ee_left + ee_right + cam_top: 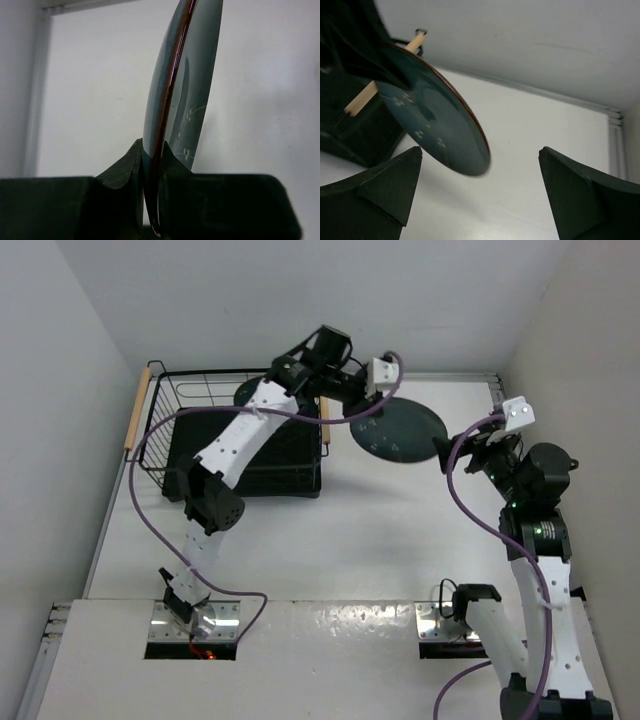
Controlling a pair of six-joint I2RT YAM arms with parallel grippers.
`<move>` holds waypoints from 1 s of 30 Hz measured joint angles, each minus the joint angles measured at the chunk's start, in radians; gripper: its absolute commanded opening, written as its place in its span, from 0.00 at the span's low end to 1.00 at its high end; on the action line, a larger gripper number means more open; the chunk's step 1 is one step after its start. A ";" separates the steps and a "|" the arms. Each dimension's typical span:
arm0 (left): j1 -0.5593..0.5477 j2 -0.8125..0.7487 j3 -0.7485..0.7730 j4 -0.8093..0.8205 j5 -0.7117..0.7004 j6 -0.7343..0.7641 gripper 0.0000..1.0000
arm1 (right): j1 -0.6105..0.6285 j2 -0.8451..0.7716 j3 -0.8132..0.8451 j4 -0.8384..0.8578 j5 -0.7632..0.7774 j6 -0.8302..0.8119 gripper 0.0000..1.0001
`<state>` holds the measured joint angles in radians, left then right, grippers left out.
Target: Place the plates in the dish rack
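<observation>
**A:** White table (380, 530), white walls (300, 300) on three sides. Dish rack (165, 465) far left: black wire basket, black base, light wooden handle (137, 410) on its left side.

**B:** The plates?

**A:** Two plates, one already in the rack. The other: round, dark teal, glossy, faint pale marks on its face. It sits just right of the rack, outside the basket, between the two arms.

**B:** Pincers?

**A:** Left gripper (362, 412) is clamped on the plate's left rim. Right gripper (447, 450) is spread wide, just beside the right edge.

**B:** Differences between views?

**A:** Left wrist view has the plate edge-on, with a thin reddish-brown line along the rim and jaws pinching both faces. Right wrist view shows it tilted, both fingers apart from it. Only the top view shows the whole rack.
</observation>
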<state>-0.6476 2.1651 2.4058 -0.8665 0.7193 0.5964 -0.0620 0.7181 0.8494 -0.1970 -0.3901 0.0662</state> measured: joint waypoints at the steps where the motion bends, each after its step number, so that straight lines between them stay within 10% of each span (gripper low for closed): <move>1: 0.016 -0.014 0.020 -0.001 -0.013 -0.001 0.00 | -0.001 -0.006 0.000 0.019 0.031 0.006 1.00; 18: 0.651 -0.425 -0.017 0.025 -0.023 -0.006 0.00 | 0.011 0.343 0.012 0.351 0.037 0.154 0.99; 30: 0.633 -0.352 -0.106 -0.217 0.027 0.213 0.00 | 0.120 0.692 0.248 0.452 -0.007 0.171 0.99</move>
<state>-0.0147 1.8130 2.3001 -1.0832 0.7464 0.8093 0.0578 1.4105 1.0969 0.2550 -0.3969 0.2371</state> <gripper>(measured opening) 0.146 0.991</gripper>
